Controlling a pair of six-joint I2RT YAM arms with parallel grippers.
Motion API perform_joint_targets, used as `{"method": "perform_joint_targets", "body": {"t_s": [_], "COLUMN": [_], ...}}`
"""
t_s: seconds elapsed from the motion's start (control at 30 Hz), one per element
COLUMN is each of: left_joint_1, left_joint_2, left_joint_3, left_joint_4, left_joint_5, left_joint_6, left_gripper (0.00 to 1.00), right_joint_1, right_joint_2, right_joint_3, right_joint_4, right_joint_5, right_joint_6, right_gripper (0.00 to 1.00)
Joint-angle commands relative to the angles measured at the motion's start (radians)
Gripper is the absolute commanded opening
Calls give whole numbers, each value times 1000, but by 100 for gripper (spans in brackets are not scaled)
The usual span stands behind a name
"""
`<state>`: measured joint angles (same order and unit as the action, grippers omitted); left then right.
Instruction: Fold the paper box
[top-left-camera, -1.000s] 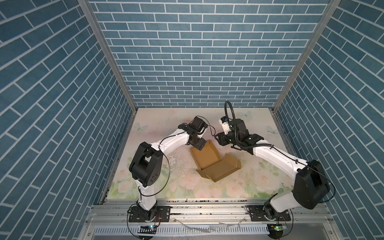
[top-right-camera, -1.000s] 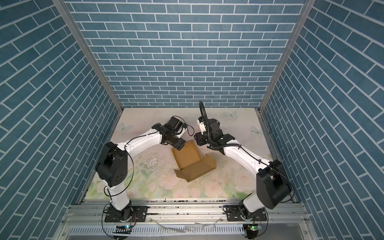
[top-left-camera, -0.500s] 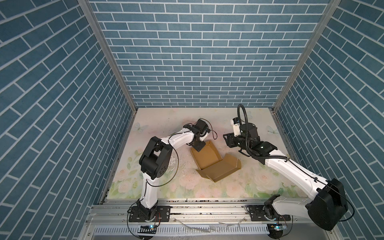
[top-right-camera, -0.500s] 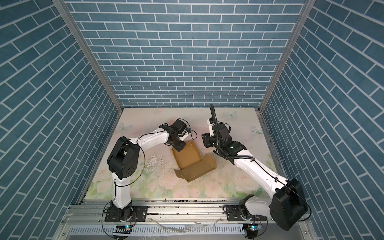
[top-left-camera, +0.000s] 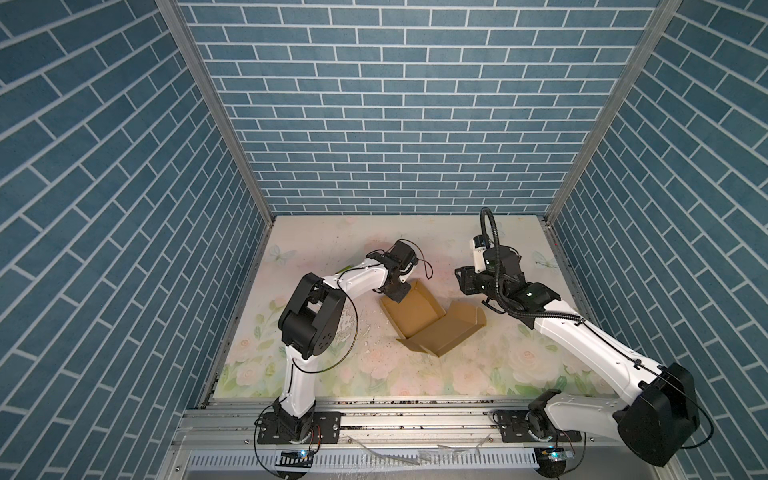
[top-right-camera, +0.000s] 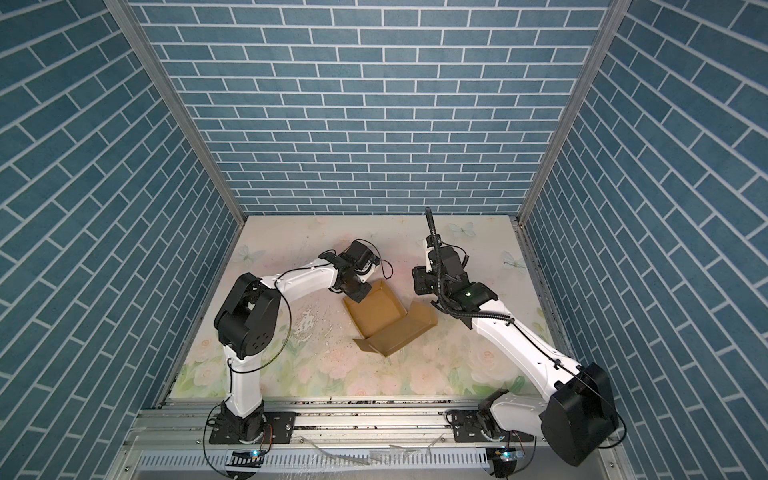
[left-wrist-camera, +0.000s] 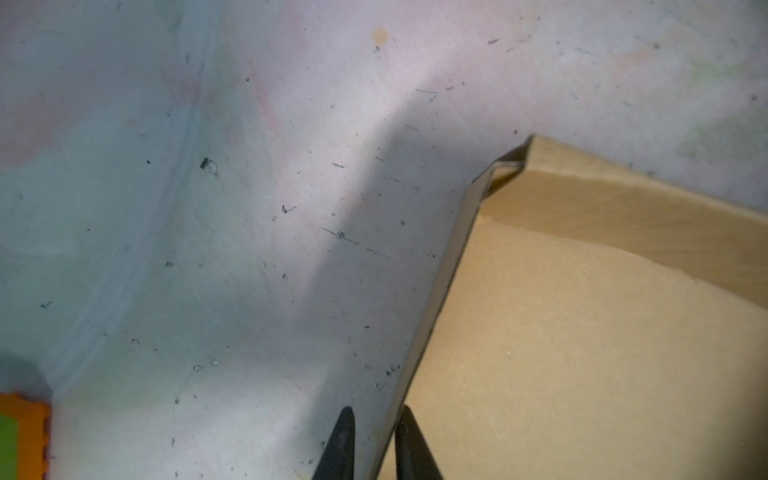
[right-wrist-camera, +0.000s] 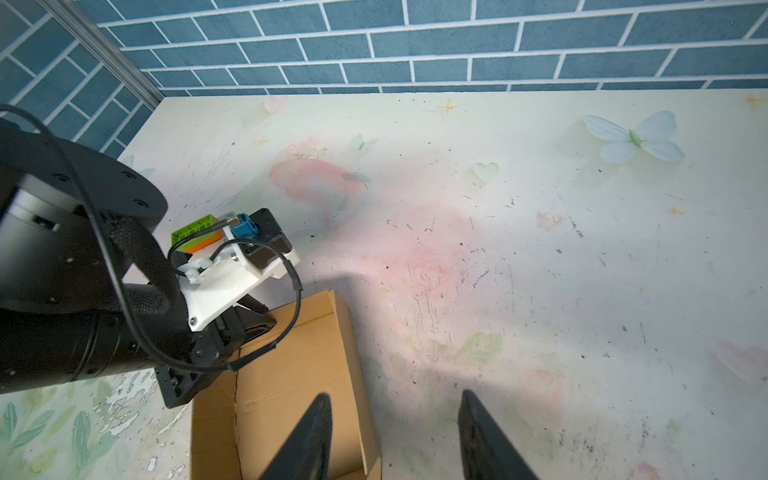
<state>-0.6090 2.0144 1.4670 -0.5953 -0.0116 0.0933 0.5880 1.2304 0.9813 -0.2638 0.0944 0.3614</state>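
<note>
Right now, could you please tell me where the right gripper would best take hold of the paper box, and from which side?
Probably the thin upright side wall of the paper box nearest the right gripper, taken from above with one finger inside and one outside. The wall stands free, its top edge is bare, and the open jaws are wider than it.

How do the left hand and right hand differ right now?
The left hand is slightly open around the paper box wall; the right hand stands open, empty. The left hand sits low at the box; the right hand hovers beside it, not touching. Both have dark tapered fingers.
</note>
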Motion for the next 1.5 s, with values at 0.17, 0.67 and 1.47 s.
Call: {"method": "perform_joint_targets", "body": {"t_s": [0.17,0.67,1.47], "left_joint_1": [38,43,43], "left_joint_2": [-40,-45,-71], "left_joint_3": [-34,-74,-103], "left_joint_4": [14,41,78], "left_joint_5": [-11,-121,-148], "left_joint_6": [-170,-466,-582], "left_gripper": [16,16,18], "right_joint_1": [-34,-132,-220], "right_joint_2": [-66,-72,-11], "right_joint_3": [64,215,148], "right_joint_4": [-76,-289,-271], "right_joint_5": [68,-45,-312], "right_joint_6": [45,200,277], "right_gripper": [51,54,54]}}
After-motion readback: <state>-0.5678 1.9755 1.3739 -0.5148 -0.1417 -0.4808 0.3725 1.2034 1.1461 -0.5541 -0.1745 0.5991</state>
